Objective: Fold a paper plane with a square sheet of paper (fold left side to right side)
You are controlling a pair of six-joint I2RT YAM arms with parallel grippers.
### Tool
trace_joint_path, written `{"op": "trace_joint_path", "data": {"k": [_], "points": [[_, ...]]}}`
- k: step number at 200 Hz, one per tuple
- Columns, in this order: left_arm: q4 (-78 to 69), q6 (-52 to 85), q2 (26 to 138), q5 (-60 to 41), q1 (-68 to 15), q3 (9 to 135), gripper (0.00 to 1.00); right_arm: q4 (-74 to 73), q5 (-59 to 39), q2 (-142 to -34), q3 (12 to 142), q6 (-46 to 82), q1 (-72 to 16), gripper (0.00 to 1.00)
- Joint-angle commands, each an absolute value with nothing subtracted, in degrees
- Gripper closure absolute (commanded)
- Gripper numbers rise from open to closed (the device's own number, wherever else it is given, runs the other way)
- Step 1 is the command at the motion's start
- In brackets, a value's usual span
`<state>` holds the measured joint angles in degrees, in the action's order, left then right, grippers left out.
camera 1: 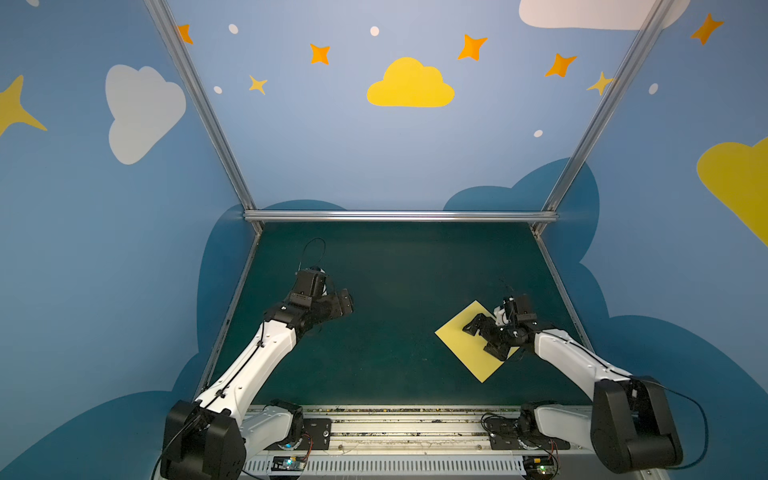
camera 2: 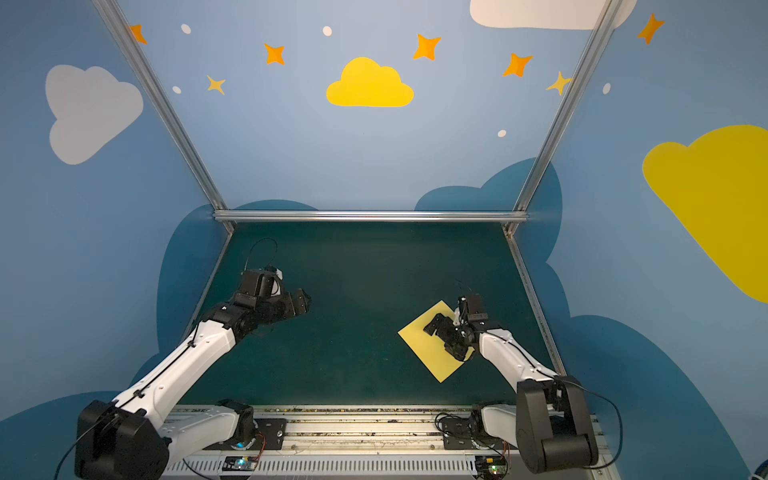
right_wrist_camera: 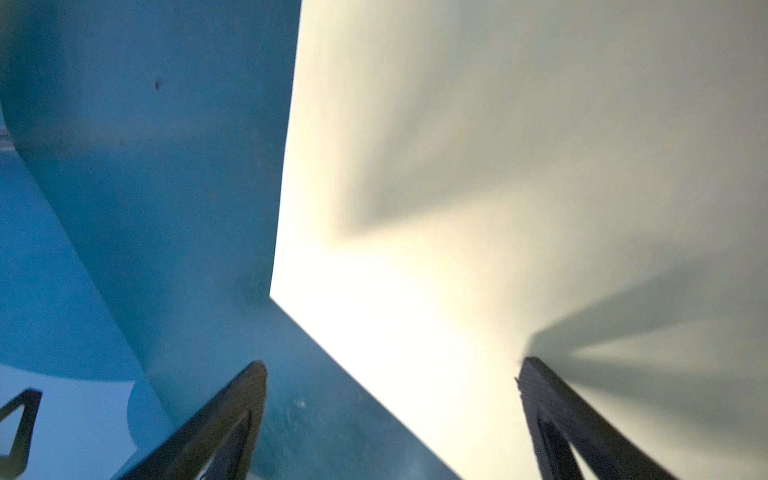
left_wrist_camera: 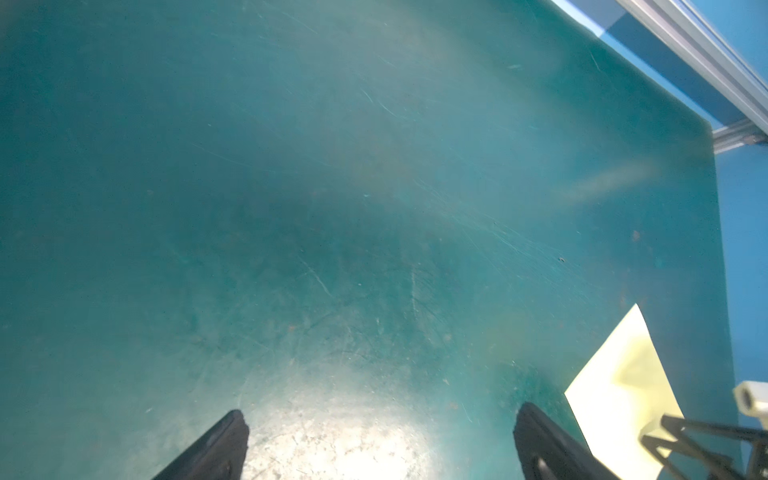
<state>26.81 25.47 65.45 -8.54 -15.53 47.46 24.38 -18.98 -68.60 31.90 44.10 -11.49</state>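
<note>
**Item 1: square sheet of paper** [camera 1: 467, 349] [camera 2: 428, 349] [left_wrist_camera: 619, 382] [right_wrist_camera: 498, 166]. Pale yellow, 1 layer, lying flat with no visible crease. It sits on the right half of the worktop [camera 1: 395, 270] [camera 2: 365, 270] [left_wrist_camera: 291, 166] [right_wrist_camera: 166, 208], nearer the front edge than the back and near the right edge. It is turned diamond-wise, 1 corner pointing at the back edge. The corner toward the right edge is hidden under the arm in both top views.

**Item 2: right gripper** [camera 1: 482, 340] [camera 2: 442, 343] [right_wrist_camera: 392, 365]. Black, with its 2 jaws spread wide and nothing between them. It hangs low over the sheet's right part. In the right wrist view, 1 finger stands above the paper, its shadow meeting its tip, and the other stands above bare green mat just beside a paper corner. Contact cannot be judged.

**Item 3: left gripper** [camera 1: 343, 305] [camera 2: 301, 301] [left_wrist_camera: 382, 413]. Black, jaws likewise wide apart and empty. It is over the left half of the worktop, about midway between the front and back edges and well apart from the sheet.

**Item 4: worktop.** Dark green mat, scuffed and scratched, framed by aluminium rails.
</note>
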Motion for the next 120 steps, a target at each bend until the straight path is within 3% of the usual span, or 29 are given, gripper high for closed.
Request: {"op": "trace_joint_path", "data": {"k": [1, 67, 94, 120], "points": [[26.38, 25.98, 65.87, -11.18, -16.37, 48.82, 0.0, 32.35, -13.55, -64.28, 33.77, 45.17, -11.26, 0.06], [23.06, 29.64, 75.48, -19.82, -23.42, 52.55, 0.0, 36.1, -8.65, -62.52, 38.23, 38.17, -7.49, 0.06], [20.26, 32.35, 81.07, -22.0, -28.0, 54.5, 0.03, 33.7, -16.5, -65.27, 38.2, 34.64, -2.9, 0.07], [17.06, 35.57, 87.42, -25.17, -31.22, 56.43, 0.06, 32.18, -20.52, -67.13, 37.35, 33.17, -0.39, 0.15]]}}
